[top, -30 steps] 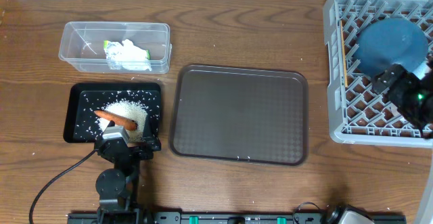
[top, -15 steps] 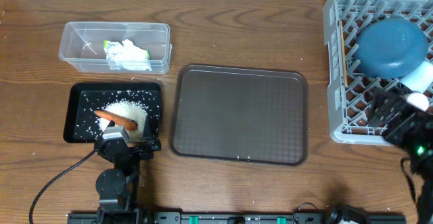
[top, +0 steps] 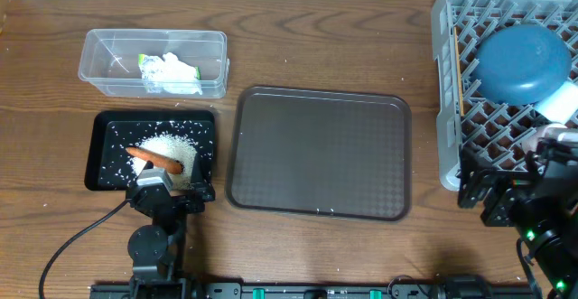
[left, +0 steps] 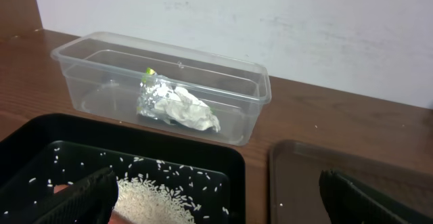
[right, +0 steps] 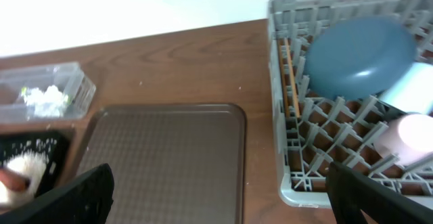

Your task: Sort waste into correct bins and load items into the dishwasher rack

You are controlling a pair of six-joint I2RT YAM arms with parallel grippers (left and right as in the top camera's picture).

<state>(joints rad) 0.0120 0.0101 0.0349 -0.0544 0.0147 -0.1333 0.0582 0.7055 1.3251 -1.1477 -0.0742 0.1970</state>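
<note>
grey dishwasher rack [top: 449,82] at 3 o'clock holds the dark-blue bowl [top: 524,64], so i'd lift the wide-open right gripper [top: 483,200] at 4 o'clock clear of its wall; left gripper [top: 170,187], also wide, hovers by the black tray [top: 95,150] at 8 o'clock.
</note>
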